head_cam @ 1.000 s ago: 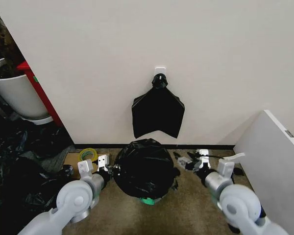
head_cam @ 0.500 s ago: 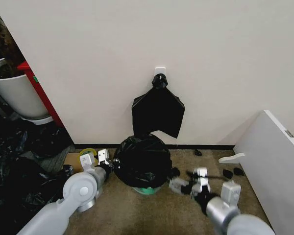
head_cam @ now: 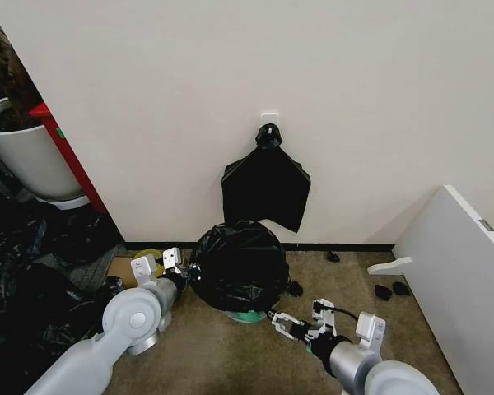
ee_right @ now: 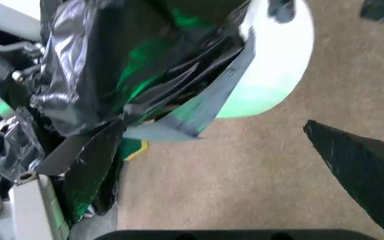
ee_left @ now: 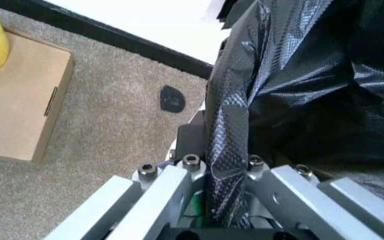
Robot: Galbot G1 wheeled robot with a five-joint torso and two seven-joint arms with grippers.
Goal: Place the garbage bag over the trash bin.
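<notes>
Left gripper [head_cam: 177, 267], at the left side of the covered bin: its two metal fingers [ee_left: 178, 192] are closed on a fold of the garbage bag [head_cam: 239, 265], the black film pinched between them in the left wrist view. Right gripper [head_cam: 300, 322], low over the carpet in front of and to the right of the bin: jaws spread apart, holding nothing, one finger at the bag's edge.

Wall [head_cam: 230, 82], pale, with a flat black bundle [head_cam: 266, 189] hanging from a hook above the bin. Carpet [head_cam: 230, 362], brown. White panel [head_cam: 461, 271] leaning at the right. Large white tub [head_cam: 29, 160] at the far left, with a heap of black plastic [head_cam: 33, 271] below it.

The garbage bag is draped over the trash bin [ee_right: 282, 55], covering its top and most of its sides; the bin stands on the carpet against the wall, its white wall and pale green base exposed below the bag's edge in the right wrist view. Cardboard box [ee_left: 18, 95] and a yellow tape roll [head_cam: 146, 259] lie just left of the left gripper.
</notes>
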